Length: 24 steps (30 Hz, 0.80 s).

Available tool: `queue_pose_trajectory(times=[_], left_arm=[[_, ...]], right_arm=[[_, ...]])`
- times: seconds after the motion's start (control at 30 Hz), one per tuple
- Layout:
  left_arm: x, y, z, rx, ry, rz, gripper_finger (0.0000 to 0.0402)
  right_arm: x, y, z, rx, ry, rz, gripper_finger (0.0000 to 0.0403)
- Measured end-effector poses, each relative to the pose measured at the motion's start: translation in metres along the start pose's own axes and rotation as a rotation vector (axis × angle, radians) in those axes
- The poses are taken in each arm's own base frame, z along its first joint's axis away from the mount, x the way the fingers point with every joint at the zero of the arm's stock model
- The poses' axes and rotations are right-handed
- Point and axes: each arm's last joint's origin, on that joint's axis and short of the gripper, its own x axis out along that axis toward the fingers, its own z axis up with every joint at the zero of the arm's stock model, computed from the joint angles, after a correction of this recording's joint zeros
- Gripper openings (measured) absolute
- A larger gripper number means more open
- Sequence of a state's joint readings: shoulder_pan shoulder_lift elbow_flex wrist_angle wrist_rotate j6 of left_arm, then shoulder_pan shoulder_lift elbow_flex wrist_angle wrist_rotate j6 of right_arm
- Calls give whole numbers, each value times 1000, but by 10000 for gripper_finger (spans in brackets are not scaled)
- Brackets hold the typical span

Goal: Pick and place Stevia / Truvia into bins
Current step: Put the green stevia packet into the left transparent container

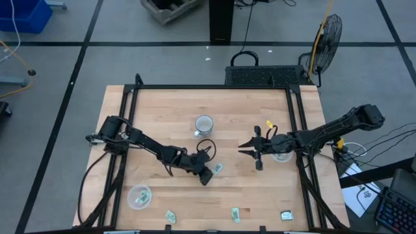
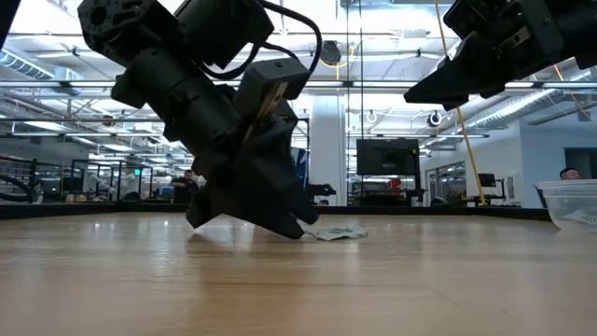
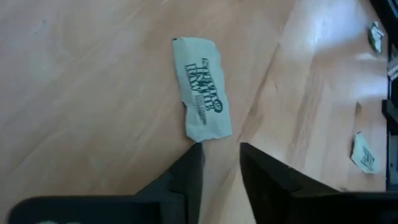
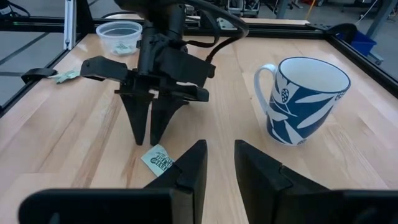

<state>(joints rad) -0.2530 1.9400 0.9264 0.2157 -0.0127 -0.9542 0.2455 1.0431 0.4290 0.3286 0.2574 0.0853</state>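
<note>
Left wrist view: the left gripper (image 3: pixel 221 163) stands just short of a pale green sachet (image 3: pixel 200 89), fingers slightly apart and holding nothing.

Seen from the right wrist, the same gripper (image 4: pixel 149 138) points its tips down at the wooden table (image 4: pixel 68 130), with the sachet (image 4: pixel 158 160) lying flat just beside them. From above, the left gripper (image 1: pixel 207 177) is near the table's middle and the sachet (image 1: pixel 218 168) is next to it. The right gripper (image 1: pixel 249 149) hangs above the table to the right, fingers spread and empty, near one bin (image 1: pixel 282 155). The mug (image 1: pixel 204 124) stands between the arms. The other bin (image 1: pixel 139 196) sits at the front left with sachets inside, and three more sachets (image 1: pixel 235 214) lie along the front edge.
</note>
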Motion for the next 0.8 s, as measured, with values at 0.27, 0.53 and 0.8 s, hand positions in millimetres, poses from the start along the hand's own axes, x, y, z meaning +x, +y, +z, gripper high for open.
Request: queue_pose_trajectory(times=[0.27, 0.53, 0.8], left_arm=[[0, 3, 11, -97, -42, -32, 148], [0, 11, 19, -113, -59, -4, 123], [0, 18, 27, -86, -1, -41, 107]], right_arm=[[0, 0, 0, -1, 0, 0, 73], [0, 0, 0, -1, 0, 0, 73], [0, 0, 0, -1, 0, 0, 73]])
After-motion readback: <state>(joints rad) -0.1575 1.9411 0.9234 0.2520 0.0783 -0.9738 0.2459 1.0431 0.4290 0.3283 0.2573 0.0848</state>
